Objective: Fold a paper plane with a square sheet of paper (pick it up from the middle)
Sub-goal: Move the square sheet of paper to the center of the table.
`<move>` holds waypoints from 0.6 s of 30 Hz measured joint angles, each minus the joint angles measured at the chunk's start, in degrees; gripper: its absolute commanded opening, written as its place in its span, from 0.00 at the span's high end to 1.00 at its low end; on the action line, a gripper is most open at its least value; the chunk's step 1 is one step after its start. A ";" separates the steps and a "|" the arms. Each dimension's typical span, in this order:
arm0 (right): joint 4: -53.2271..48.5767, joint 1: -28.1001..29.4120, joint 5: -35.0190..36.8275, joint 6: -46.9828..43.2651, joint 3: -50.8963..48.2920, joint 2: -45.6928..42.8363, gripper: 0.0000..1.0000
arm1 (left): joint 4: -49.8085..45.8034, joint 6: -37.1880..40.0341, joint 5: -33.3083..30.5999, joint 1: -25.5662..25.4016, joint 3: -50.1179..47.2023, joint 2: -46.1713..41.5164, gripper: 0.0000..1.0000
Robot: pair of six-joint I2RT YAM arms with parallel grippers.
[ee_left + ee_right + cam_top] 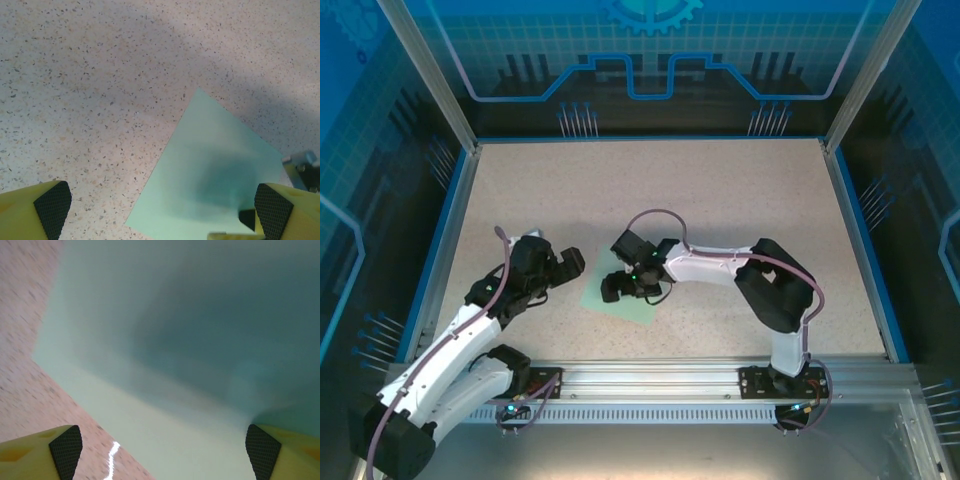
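Note:
The square sheet of paper point(623, 306) is pale mint-green and lies flat on the speckled table, a little in front of the middle. My right gripper point(617, 269) hovers low over its middle, open, and its arm hides some of the sheet. In the right wrist view the paper point(170, 335) is close and blurred, with the two black pads point(65, 450) wide apart over it and nothing between them. My left gripper point(560, 277) is open just left of the sheet. Its wrist view shows the paper point(210, 170) from one corner, with the left gripper point(163, 210) straddling the near edge.
The speckled tabletop point(720, 190) is walled by a blue rim point(860, 230) on three sides. An aluminium rail point(670, 378) carrying both arm bases runs along the near edge. A metal part of the right arm point(300, 165) shows at the sheet's right side.

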 measured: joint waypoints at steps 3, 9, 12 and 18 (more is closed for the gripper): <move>1.49 0.17 -1.84 -1.29 -3.28 -2.58 0.11 | 0.79 0.20 0.00 0.00 -0.20 0.17 0.02; 0.48 -0.15 -2.40 -4.87 -5.88 -4.35 0.11 | 1.90 1.70 0.02 0.00 -1.03 0.07 0.02; -1.64 -2.21 -2.19 -8.39 -7.85 -6.38 0.12 | 2.38 2.86 0.79 0.00 -1.97 0.00 0.01; -8.46 -12.50 -1.75 -19.39 -7.39 -7.17 0.13 | 4.92 4.46 4.33 0.00 -3.30 0.00 0.02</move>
